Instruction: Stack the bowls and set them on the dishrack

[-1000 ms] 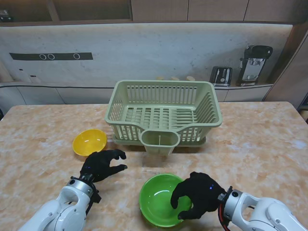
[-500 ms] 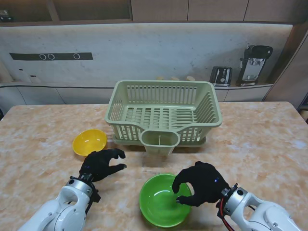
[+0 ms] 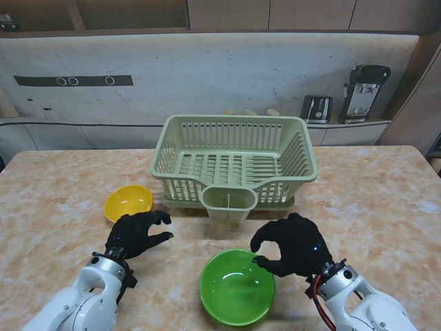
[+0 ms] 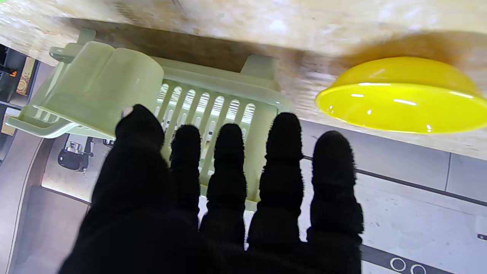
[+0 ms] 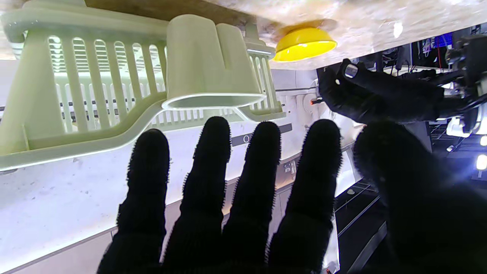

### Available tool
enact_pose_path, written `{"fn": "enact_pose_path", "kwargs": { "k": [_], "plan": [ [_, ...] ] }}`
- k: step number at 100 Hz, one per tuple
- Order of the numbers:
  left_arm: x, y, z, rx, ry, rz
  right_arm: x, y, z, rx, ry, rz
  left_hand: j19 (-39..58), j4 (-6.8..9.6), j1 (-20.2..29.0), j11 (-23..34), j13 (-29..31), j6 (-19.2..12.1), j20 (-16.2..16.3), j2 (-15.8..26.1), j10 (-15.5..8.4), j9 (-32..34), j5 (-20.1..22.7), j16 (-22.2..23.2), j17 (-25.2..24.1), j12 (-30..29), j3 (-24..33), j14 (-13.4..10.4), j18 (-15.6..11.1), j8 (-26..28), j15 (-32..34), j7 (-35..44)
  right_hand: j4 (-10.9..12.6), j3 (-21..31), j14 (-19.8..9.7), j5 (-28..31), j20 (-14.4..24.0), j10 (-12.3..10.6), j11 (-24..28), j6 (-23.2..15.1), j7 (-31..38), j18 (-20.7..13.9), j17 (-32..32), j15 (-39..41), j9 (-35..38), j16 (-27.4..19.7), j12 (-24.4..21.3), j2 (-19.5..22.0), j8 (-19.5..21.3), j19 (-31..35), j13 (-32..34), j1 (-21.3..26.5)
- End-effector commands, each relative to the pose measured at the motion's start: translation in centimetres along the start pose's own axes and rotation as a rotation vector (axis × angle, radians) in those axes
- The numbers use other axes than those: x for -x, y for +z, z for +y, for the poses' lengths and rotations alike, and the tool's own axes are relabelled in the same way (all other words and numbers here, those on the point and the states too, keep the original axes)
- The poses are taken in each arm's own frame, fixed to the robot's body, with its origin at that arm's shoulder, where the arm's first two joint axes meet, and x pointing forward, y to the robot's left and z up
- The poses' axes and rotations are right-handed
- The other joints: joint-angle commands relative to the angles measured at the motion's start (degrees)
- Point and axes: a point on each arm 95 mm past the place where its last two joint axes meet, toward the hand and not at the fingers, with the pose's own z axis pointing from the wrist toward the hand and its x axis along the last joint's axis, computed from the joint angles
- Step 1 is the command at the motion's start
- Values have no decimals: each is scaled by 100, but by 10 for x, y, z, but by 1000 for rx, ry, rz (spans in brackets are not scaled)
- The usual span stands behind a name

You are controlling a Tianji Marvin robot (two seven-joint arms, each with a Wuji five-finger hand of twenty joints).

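Observation:
A green bowl (image 3: 237, 287) sits on the table close to me, right of centre. My right hand (image 3: 293, 245) hovers over its far right rim, fingers curved and apart, holding nothing; the right wrist view shows those fingers (image 5: 213, 152) spread. A yellow bowl (image 3: 128, 202) (image 4: 399, 99) (image 5: 304, 43) rests on the left, beside the pale green dishrack (image 3: 234, 160) (image 4: 213, 102) (image 5: 76, 87). Just nearer to me than the yellow bowl, my left hand (image 3: 136, 233) (image 4: 228, 198) is open and not touching it.
A cutlery cup (image 3: 229, 202) juts from the dishrack's front, between the two hands. The marble table (image 3: 372, 200) runs wide to the right. A toaster (image 3: 316, 108) and a coffee machine (image 3: 365, 89) stand on the counter behind.
My right hand has lifted out of the green bowl, off its rim, and moved a little farther from me. The left hand drifted slightly left toward the yellow bowl.

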Motion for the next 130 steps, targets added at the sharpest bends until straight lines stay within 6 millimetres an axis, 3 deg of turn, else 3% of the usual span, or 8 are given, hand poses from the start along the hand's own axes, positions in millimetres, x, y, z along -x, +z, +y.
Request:
{"fn": "enact_pose_path", "kwargs": {
  "k": [1,31,57,87,109,130],
  "plan": [
    [5,-2,1,7,11,-20,-3,1,-2,-9,19,-6,-50,-17,189,-83,-109,-152,-10,-117,-117,-25,161,-63,-106,32,-80,-77,-70,98,-85,114,-185,121,-145,86,-82,-156,-48,-198,144,-119,29,-1,85,84,15,-107,-64,100,110,81],
    [37,5,-13,-27,118,-106,2,1,1,20,7,-58,-435,-13,78,-297,-446,-30,-165,-21,-85,-342,97,-283,-359,-100,-98,-203,-243,34,-513,-9,-199,167,-146,154,-96,-181,-55,-235,203,-125,48,-3,148,90,29,-141,-101,113,135,102],
    [67,14,-23,-41,231,-172,5,1,0,11,1,-68,-920,95,-409,-668,-955,259,-354,370,-26,-921,-89,-665,-698,-409,-108,-235,-365,-305,-1065,-608,-206,194,-142,183,-105,-181,-52,-251,228,-121,40,-10,164,93,47,-163,-106,111,131,110],
    [97,33,-27,7,290,-269,3,2,0,5,-1,-61,-1358,120,-953,-1290,-1797,876,-501,368,570,-1920,-816,-1180,-1113,-938,-125,1,-396,-1066,-1544,-1784,-211,200,-136,205,-115,-179,-61,-276,242,-123,22,-29,154,90,59,-161,-102,97,113,95],
    [109,49,-28,20,286,-330,2,2,0,5,-3,-56,-1399,140,-1268,-1497,-2035,1315,-507,453,981,-2314,-1455,-1329,-1209,-1119,-144,99,-405,-1388,-1586,-2365,-211,197,-131,208,-123,-175,-65,-282,243,-115,6,-40,157,87,66,-158,-101,81,104,89],
    [118,64,-28,24,258,-385,2,2,0,3,1,-53,-1366,170,-1503,-1642,-2188,1531,-480,510,1241,-2529,-1735,-1383,-1297,-1220,-138,192,-384,-1517,-1575,-2636,-207,190,-126,217,-128,-166,-71,-279,247,-107,-14,-51,156,87,73,-153,-98,67,95,86]
  ]
}}
